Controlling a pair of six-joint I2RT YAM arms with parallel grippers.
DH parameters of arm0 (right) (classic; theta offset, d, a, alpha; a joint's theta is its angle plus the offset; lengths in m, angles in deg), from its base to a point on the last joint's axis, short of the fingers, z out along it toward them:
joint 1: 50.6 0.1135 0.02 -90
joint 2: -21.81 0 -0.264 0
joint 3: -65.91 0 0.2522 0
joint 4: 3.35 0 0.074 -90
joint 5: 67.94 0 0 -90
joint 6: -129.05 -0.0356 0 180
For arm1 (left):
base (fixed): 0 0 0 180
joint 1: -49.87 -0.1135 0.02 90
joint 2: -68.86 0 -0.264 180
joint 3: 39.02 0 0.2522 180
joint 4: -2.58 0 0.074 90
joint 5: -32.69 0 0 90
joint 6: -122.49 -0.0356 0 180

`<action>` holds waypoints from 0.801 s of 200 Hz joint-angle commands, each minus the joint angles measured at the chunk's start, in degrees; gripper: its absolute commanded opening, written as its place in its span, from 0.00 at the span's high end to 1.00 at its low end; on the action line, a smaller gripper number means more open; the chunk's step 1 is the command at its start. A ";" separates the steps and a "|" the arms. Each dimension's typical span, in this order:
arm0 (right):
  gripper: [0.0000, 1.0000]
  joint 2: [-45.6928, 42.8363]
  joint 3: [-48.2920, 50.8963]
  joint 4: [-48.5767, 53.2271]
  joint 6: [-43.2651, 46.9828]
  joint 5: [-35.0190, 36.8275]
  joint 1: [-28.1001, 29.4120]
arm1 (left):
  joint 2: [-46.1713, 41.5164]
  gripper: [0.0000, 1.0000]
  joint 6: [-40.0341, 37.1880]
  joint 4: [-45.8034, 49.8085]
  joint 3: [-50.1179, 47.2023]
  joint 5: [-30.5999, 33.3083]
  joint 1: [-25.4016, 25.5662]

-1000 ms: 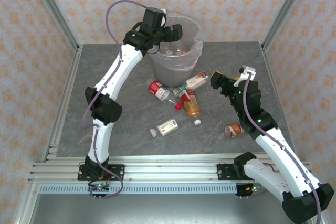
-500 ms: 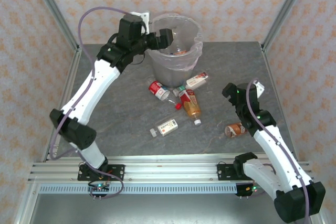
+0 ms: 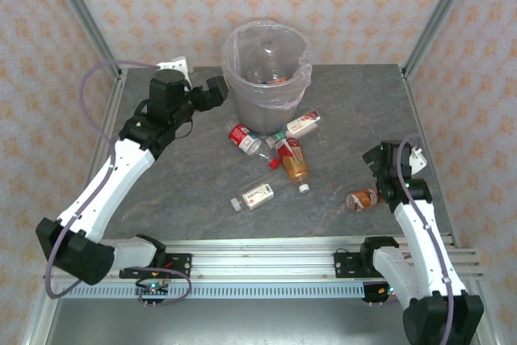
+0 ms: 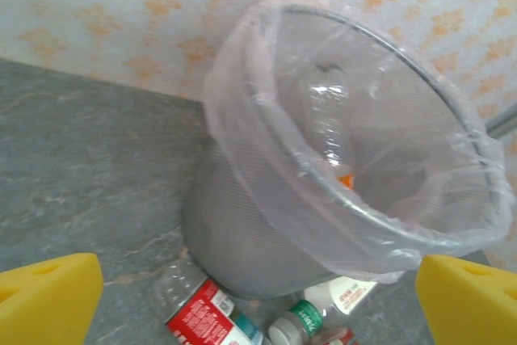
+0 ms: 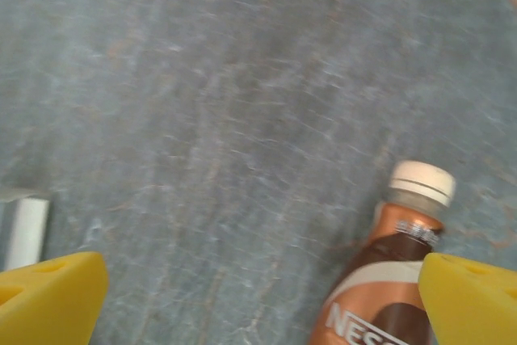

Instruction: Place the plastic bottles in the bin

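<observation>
**Bin.** The bin (image 3: pixel 246 101) stood upright at the upper centre of the top view, at the far side of the grey table (image 3: pixel 178 191). It was lined with a clear bag. In the left wrist view a clear bottle (image 4: pixel 327 123) lay inside it against the far wall.

**Bottles on the table.** All lay on their sides.
- The red-labelled bottle (image 3: pixel 243 137) lay just below the bin's base.
- The upper white-labelled bottle (image 3: pixel 303 124) lay just to the bin's lower right.
- Its green-banded neck pointed towards the red-labelled bottle.
- The amber bottle (image 3: pixel 293 162) lay at frame centre, with the red-labelled bottle's red cap (image 3: pixel 275 163) just left of it.
- The lower white-labelled bottle (image 3: pixel 257 195) lay below centre, apart from the rest.
- The brown bottle (image 3: pixel 361 199) lay right of centre, well apart from the bin.

**Left gripper.** The left gripper (image 3: pixel 216 91) hung just left of the bin, near its wall but apart from it. Its yellow fingertips (image 4: pixel 48 296) sat in the lower corners of the left wrist view, spread wide with nothing between them.

**Right gripper.** The right gripper (image 3: pixel 373 156) hung at the right of the top view, above the brown bottle in the frame and clear of it. Its fingers were wide apart and empty. In the right wrist view the brown bottle showed a cream cap and lay at the lower right.
</observation>
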 commanded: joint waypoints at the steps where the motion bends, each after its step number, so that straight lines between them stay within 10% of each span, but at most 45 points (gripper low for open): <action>1: 0.01 3.24 -3.01 7.90 -5.27 -2.15 -3.90 | -4.78 0.00 3.02 -3.07 -3.80 5.42 -0.15; 62: 0.01 11.35 1.05 6.49 -15.15 -14.87 -14.40 | -12.42 0.00 5.98 2.04 -13.22 16.57 -1.18; 160: 0.02 27.06 5.08 -6.75 -21.52 -27.15 -15.53 | -10.00 0.00 9.67 2.39 -17.70 16.40 -1.85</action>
